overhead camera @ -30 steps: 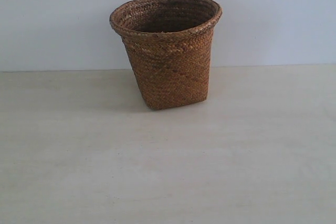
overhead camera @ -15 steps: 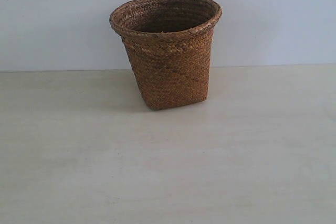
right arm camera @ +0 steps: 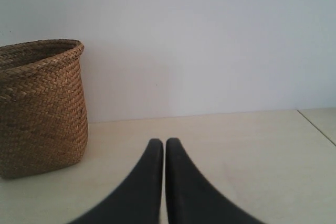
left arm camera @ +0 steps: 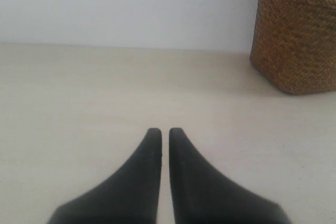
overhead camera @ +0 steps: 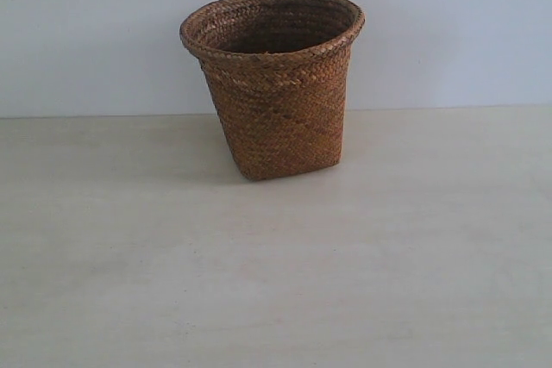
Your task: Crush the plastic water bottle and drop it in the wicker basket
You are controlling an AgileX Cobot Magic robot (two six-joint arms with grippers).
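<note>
A: Outside camera?
B: The basket (overhead camera: 276, 101) stands upright on the table (overhead camera: 276, 290).
A: Left wrist?
B: Closed, empty left gripper (left arm camera: 165, 131) low over the table. The basket (left arm camera: 296, 40) is ahead, off to its side, well apart.
A: Right wrist?
B: Same: the right gripper (right arm camera: 164, 141) is closed and empty, with the basket (right arm camera: 42, 108) ahead, off to its side.

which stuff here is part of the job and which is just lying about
Job: wicker basket; left pincer, shut; right pincer, shut. The plastic water bottle shows in no view.
Just there: table; wall.
</note>
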